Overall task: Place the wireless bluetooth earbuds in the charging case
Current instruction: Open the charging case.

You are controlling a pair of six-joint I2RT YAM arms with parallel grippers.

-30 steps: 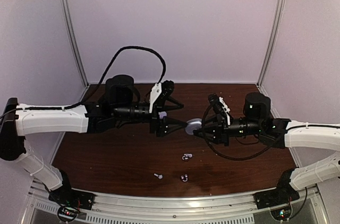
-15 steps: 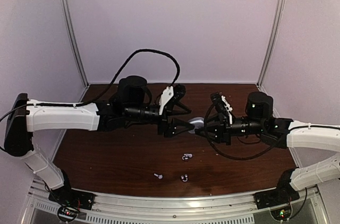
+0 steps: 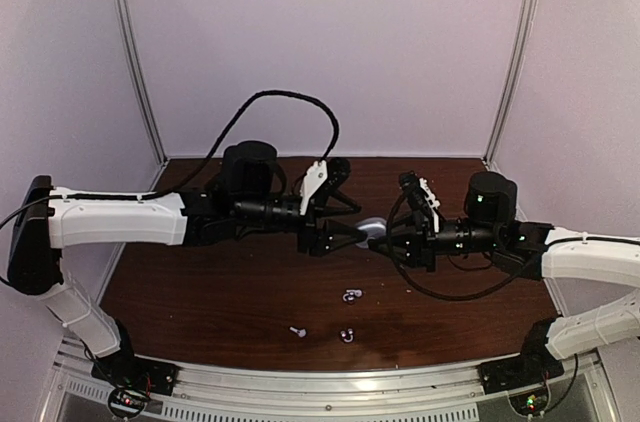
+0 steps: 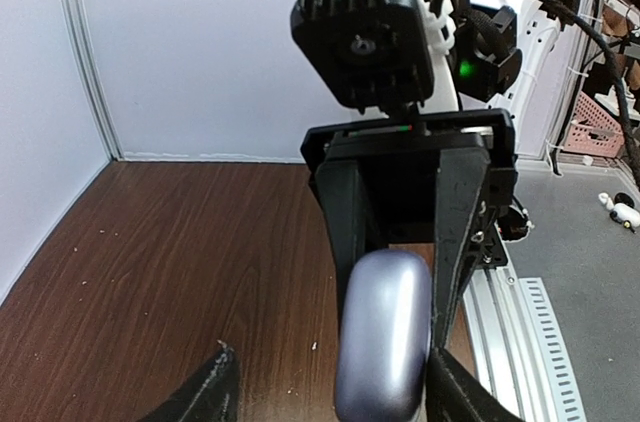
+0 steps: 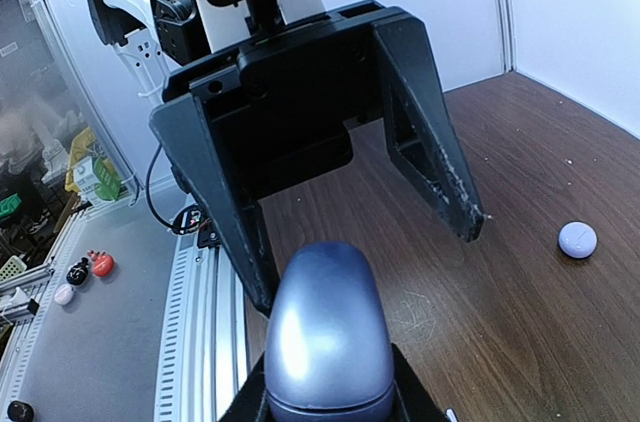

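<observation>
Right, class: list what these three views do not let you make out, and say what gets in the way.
Top view: the earbuds are too small to tell how they lie.
Top view: the charging case is mostly hidden between the left gripper and the right gripper.
Left wrist view: the bottom edge cuts off the case's lower end.
Right wrist view: the case hides most of the right gripper's own fingers.
</observation>
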